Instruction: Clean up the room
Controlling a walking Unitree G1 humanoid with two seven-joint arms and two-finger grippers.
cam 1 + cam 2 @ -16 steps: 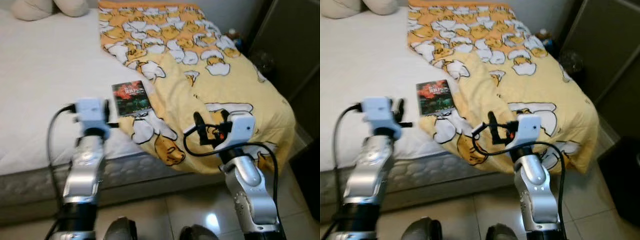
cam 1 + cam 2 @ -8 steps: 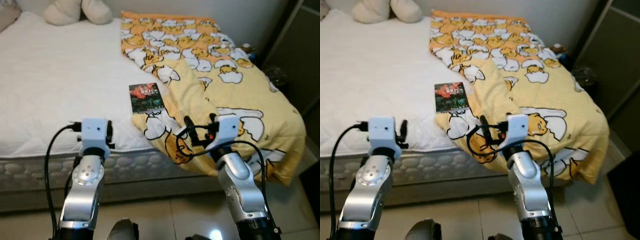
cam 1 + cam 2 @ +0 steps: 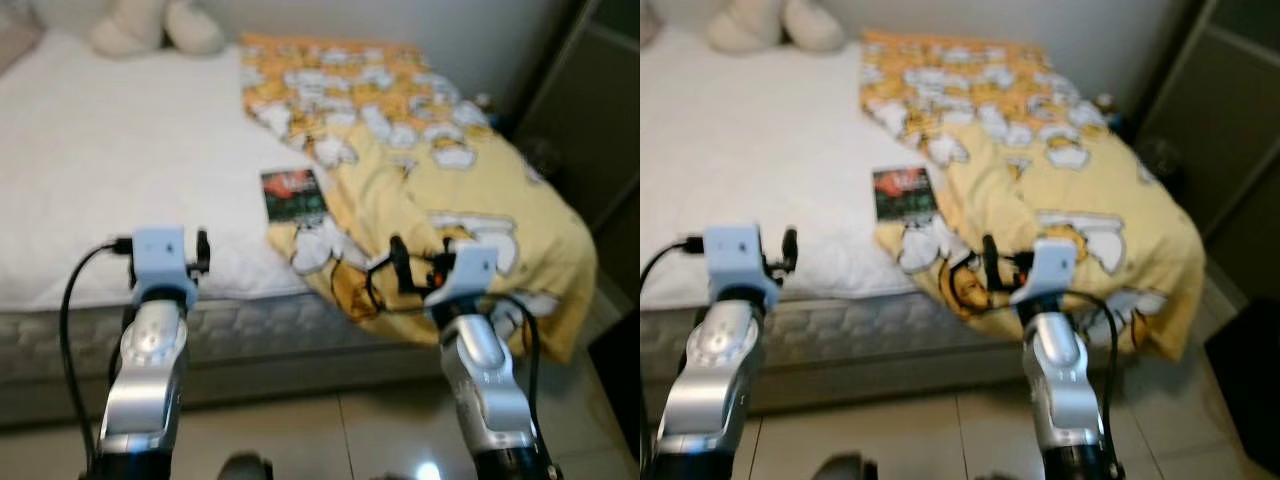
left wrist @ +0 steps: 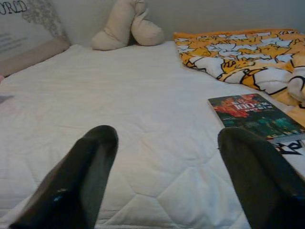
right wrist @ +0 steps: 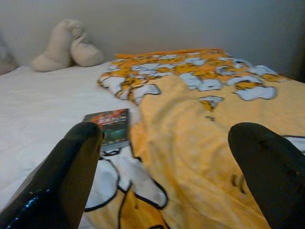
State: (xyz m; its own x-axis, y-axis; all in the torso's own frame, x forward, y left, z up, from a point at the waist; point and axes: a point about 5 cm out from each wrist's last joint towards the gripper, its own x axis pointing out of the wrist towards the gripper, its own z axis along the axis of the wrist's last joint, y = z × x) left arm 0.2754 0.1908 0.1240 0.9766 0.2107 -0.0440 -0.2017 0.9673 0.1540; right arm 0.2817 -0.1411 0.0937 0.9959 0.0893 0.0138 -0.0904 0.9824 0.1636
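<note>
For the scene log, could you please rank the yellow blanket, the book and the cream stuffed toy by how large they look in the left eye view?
1. Yellow blanket, by far the largest.
2. Cream stuffed toy, though it lies farther away and is cut off by the frame.
3. Book, looking close to the toy, so this order is unsure.

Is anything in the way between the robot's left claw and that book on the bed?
Nothing visible is. The left gripper is open and held in front of the bed's edge, and only bare white mattress lies between it and the book. The yellow blanket sits beside the book's right side, its edge overlapping the near corner.
</note>
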